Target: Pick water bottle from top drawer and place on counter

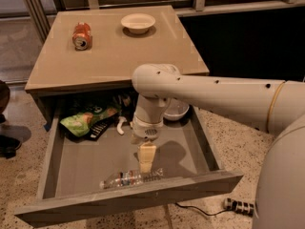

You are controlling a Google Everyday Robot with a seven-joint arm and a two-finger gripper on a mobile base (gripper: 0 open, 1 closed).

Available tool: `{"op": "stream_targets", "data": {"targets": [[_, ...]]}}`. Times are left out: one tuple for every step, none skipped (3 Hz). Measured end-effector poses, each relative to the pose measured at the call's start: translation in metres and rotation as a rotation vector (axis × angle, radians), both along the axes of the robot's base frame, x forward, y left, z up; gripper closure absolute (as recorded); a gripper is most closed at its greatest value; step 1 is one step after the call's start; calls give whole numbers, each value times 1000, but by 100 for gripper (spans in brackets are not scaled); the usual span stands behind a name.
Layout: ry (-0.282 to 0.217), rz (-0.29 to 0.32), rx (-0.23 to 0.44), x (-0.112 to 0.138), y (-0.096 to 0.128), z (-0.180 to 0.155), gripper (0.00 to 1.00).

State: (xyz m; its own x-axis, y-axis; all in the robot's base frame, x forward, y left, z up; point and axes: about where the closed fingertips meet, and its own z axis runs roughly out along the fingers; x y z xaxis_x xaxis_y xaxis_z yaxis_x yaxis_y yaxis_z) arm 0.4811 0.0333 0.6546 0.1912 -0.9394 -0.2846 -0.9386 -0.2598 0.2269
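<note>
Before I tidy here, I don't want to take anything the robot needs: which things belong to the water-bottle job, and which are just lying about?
For the job: top drawer, open; water bottle, lying at its front; counter; gripper, just above the bottle.
Lying about: soda can and bowl on the counter; green snack bag and second bowl in the drawer.

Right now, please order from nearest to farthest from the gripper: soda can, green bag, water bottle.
The gripper hangs in the top drawer.
1. water bottle, at the drawer front.
2. green bag, drawer's back left.
3. soda can, on the counter.
</note>
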Motion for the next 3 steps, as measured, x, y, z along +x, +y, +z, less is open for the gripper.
{"op": "stream_targets", "data": {"targets": [[7, -1, 6, -2, 0, -5, 34], [13, -1, 10, -3, 1, -8, 36], [27, 1, 17, -6, 2, -15, 31]]}}
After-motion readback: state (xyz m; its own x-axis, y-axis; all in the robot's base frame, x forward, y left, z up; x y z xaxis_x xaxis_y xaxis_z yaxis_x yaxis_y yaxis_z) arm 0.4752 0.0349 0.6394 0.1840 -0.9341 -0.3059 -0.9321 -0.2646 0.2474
